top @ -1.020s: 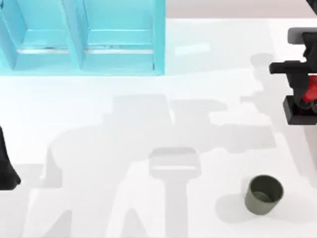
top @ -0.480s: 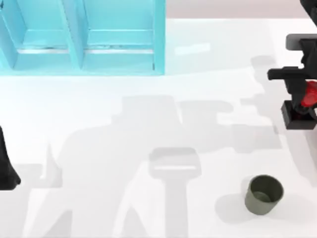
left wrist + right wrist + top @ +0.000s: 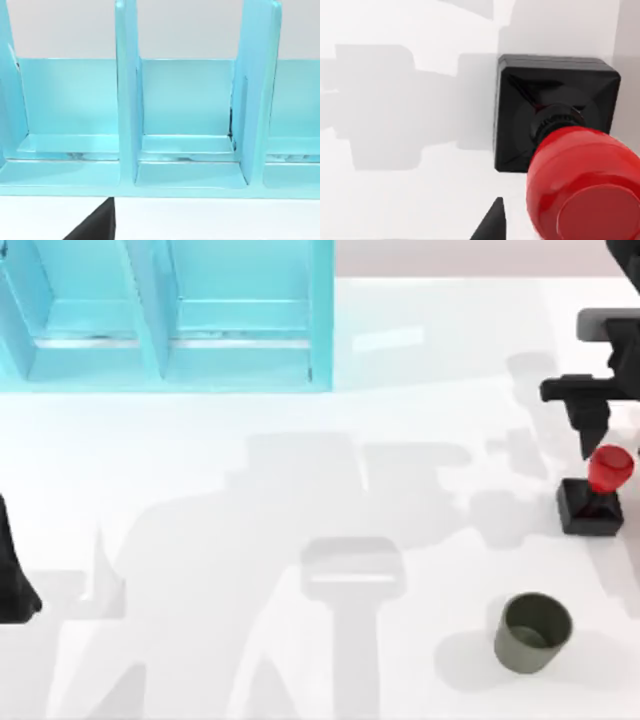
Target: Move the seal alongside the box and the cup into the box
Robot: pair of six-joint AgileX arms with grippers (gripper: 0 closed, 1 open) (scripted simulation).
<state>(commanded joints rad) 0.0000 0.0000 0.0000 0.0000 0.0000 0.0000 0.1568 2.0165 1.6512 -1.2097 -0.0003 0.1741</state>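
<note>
The seal (image 3: 598,490), a red ball knob on a black square base, stands on the table at the far right, apart from any grip. My right gripper (image 3: 592,430) hangs just behind and above it. From the right wrist view the seal (image 3: 555,110) sits close below, its red knob large and near. The olive-grey cup (image 3: 533,632) stands upright in front of the seal, near the table's front right. The turquoise box (image 3: 320,320) with upright dividers occupies the back left. My left gripper (image 3: 12,575) is parked at the left edge, facing the box (image 3: 127,100).
The white table between the box and the cup holds only grey shadows. The seal stands close to the table's right edge. The box's right wall ends about mid-table.
The seal has left my right gripper and shifted forward and slightly left onto the table. The right gripper sank a little, then held still. Cup and left arm have not moved.
</note>
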